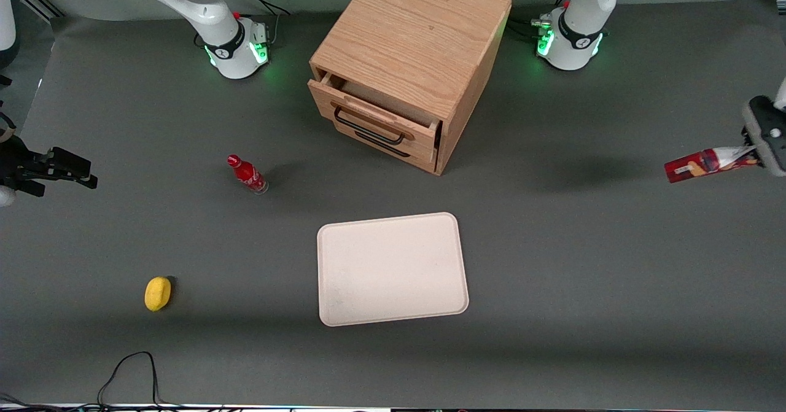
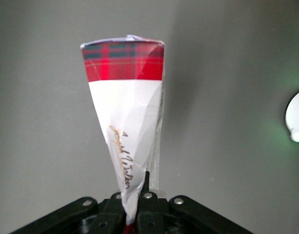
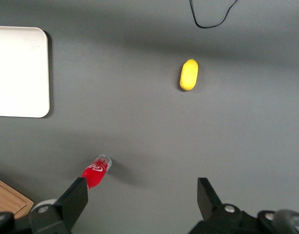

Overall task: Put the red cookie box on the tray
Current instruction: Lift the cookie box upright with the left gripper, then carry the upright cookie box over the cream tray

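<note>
Pinching the box [image 1: 706,163] by its white end, my gripper [image 1: 756,151] is hanging above the table [image 1: 583,264] at the working arm's end, with the carton hanging down from my fingers [image 2: 148,207] toward the table and casting a shadow on the mat below. From my wrist, the box [image 2: 126,122] is running straight away from my fingertips, white near them and red tartan at its tip. Nothing is lying on the tray [image 1: 391,268], which is sitting well apart from my fingers, nearer the front camera. A wooden drawer cabinet [image 1: 410,62], a small red bottle [image 1: 247,174] and a yellow lemon [image 1: 158,293] are lying farther off still.
</note>
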{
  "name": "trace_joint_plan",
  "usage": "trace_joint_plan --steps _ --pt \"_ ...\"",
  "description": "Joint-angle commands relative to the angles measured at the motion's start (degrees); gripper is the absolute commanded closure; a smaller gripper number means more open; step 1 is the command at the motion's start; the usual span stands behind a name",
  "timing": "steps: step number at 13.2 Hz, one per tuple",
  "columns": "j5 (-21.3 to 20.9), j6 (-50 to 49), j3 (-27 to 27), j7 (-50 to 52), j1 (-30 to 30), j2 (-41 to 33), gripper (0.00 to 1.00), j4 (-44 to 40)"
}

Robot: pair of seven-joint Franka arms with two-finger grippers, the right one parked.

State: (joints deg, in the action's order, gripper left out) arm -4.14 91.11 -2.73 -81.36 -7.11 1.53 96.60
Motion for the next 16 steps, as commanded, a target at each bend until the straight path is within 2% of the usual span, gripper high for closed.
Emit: trace_joint_plan --steps 1,3,6,9,12,14,16 --pt "-0.95 -7.76 -0.44 12.5 4.81 3.38 1.0 -9.48" --pt "0.35 -11.38 -0.18 22.6 5.96 5.67 1.0 -13.88" --pt "4.3 -11.84 4.56 42.62 6.84 6.29 1.0 -14.6" --pt "7.82 -11.13 11.84 64.59 6.93 10.23 1.0 -17.05" --pt "7.48 -4.83 19.14 85.95 10.34 19.88 1.0 -24.59" --pt "5.74 3.5 19.16 99.67 15.79 26.65 1.0 -26.02" --pt "1.09 10.99 19.16 105.6 20.36 32.8 1.0 -27.68"
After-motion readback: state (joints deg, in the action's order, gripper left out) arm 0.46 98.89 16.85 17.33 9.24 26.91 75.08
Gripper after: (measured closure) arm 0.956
